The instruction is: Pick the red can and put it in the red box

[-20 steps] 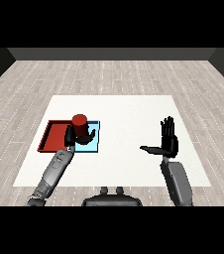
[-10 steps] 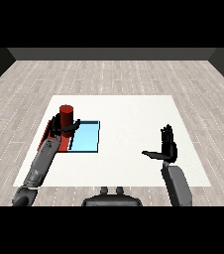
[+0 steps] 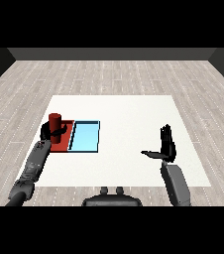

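Looking down across a white table (image 3: 129, 119), two trays lie side by side at centre left: a red tray (image 3: 64, 143) and, touching its right edge, a light blue tray (image 3: 85, 137). The left hand (image 3: 50, 132) is curled around an upright red can (image 3: 55, 122), held over the red tray's left part. The hand and can cover much of that tray, so whether the can's base touches it cannot be told. At lower right, well apart from both trays, the right hand (image 3: 166, 146) is raised with fingers straight and thumb spread leftward. Grey plank floor (image 3: 134, 74) surrounds the table.
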Available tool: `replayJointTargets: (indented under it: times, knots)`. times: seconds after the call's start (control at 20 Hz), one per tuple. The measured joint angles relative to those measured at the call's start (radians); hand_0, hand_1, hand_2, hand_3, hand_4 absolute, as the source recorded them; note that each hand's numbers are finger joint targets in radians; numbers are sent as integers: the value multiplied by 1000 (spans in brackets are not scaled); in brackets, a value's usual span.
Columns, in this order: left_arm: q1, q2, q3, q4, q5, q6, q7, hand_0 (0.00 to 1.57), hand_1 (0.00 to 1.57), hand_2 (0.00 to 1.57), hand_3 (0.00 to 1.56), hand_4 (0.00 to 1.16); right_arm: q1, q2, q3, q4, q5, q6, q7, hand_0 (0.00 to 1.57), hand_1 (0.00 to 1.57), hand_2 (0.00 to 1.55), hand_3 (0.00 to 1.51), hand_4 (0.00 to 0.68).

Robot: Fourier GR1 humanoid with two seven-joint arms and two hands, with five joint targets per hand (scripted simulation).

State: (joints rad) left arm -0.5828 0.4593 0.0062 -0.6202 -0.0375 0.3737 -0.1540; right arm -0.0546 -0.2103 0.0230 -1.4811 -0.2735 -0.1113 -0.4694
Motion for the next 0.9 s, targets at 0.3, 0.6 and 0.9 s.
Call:
replayJointTargets:
  times: [0.3,0.6,0.9]
  knots:
    - [-74,-3,12,280,-59,57,18,534,534,615,0,664,11,-11,-4,-20,22,3,-31,0,0,0,0,0]
    - [-121,-12,42,442,-65,66,26,1246,1246,1169,0,455,5,5,3,-27,38,-1,-58,0,0,0,0,0]
    - [-153,12,-10,532,-132,-24,48,0,0,0,0,0,16,13,5,-50,37,7,-70,0,0,0,0,0]
